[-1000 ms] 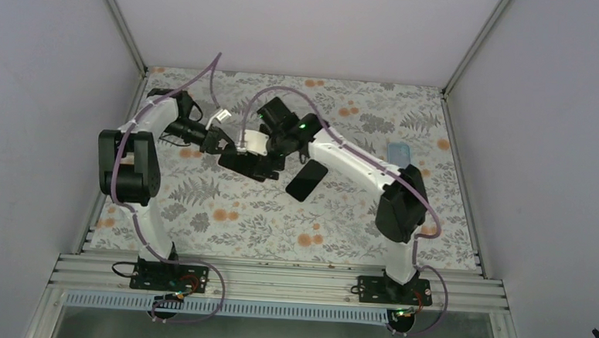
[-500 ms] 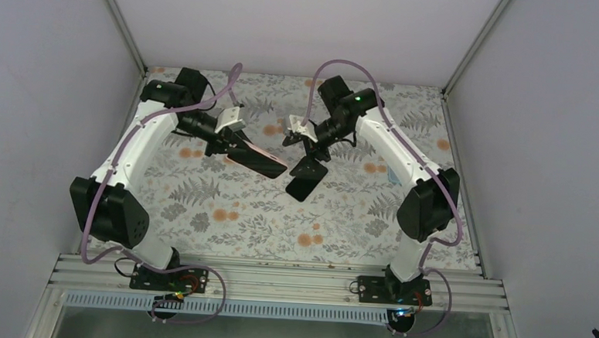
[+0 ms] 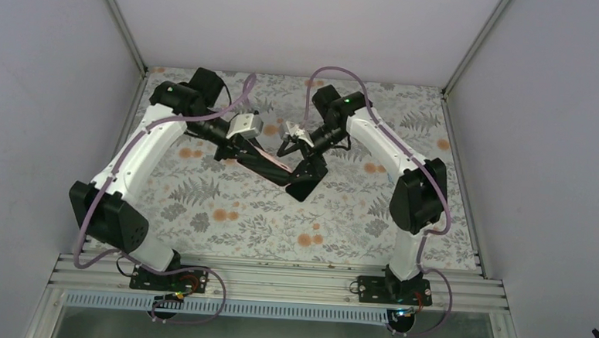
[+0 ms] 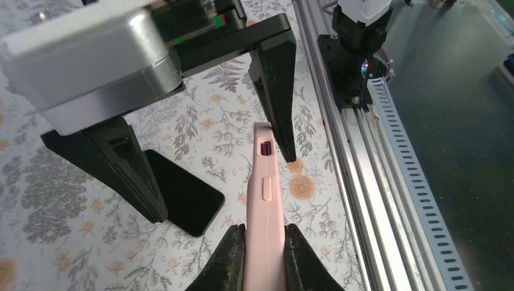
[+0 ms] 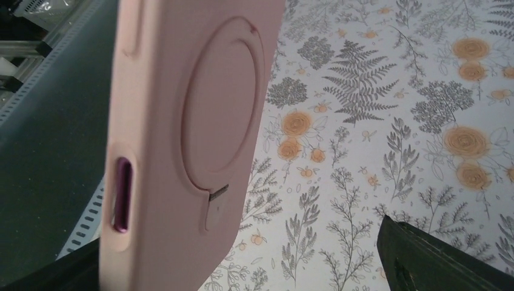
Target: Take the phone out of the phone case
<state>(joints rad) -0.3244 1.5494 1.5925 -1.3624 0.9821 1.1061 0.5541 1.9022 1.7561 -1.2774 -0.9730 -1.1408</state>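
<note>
- I have the left gripper [image 4: 263,237] pinching the pink phone case [image 4: 265,200] by one end, a finger on each broad face, the case seen edge-on from the left wrist
- The case hangs clear of the floral mat [image 3: 201,210], near the middle of the table, its free end pointing toward the right arm
- The phone [image 3: 265,167] appears to sit in the case: from overhead the upward face is black with a pink rim, and purple shows in the side cut-out
- From the right wrist I see the case's back with its raised ring, very close to the lens
- The right gripper [image 4: 222,185] is spread wide and holds nothing; the case's free end sits just beside it
- A separate black phone [image 4: 182,194] lies flat on the mat under the right gripper; one fingertip lines up with its edge in the left wrist view, but is well above it and does not touch it
</note>
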